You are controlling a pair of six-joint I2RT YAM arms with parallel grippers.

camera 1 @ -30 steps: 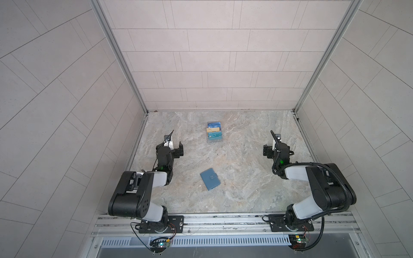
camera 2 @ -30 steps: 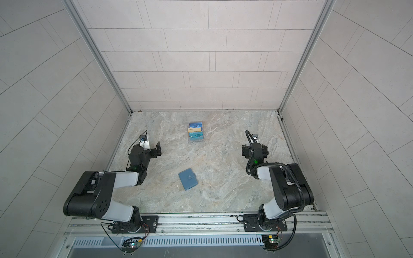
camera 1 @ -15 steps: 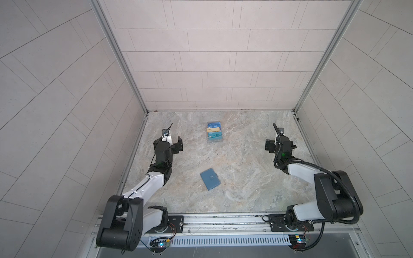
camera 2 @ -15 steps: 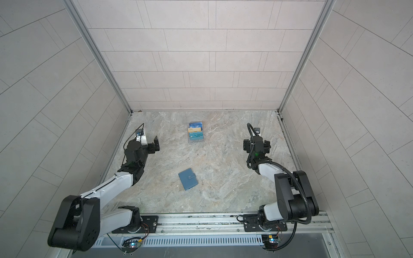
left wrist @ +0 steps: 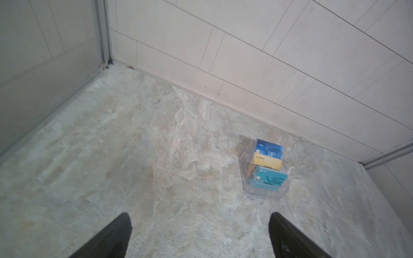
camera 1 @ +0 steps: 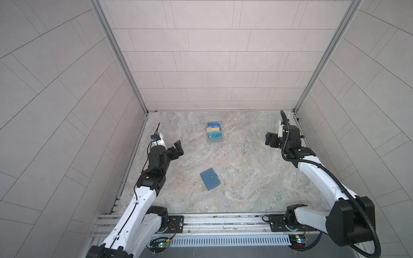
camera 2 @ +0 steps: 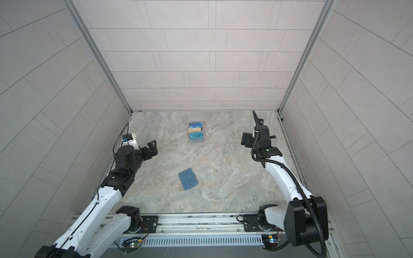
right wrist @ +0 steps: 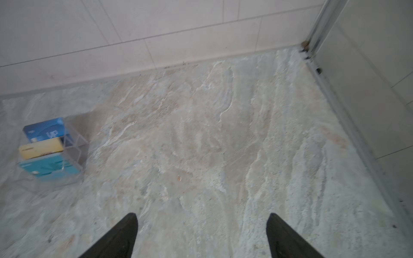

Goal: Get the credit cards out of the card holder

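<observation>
Evidently neither arm is engaged yet: the left gripper [camera 1: 178,149] and right gripper [camera 1: 270,139] hover at the sides, jaws spread wide and empty, likely readied for an approach. Between them the teal card holder [camera 1: 210,179] lies flat on the table [camera 1: 245,176], snapped shut, its credit cards hidden. Nothing blocks it; a clear tiered card stand [camera 1: 214,135] sits well behind.

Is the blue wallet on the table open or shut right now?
Shut. In both top views the wallet lies flat and folded, its tab snapped across the cover; none of its inside shows.
</observation>
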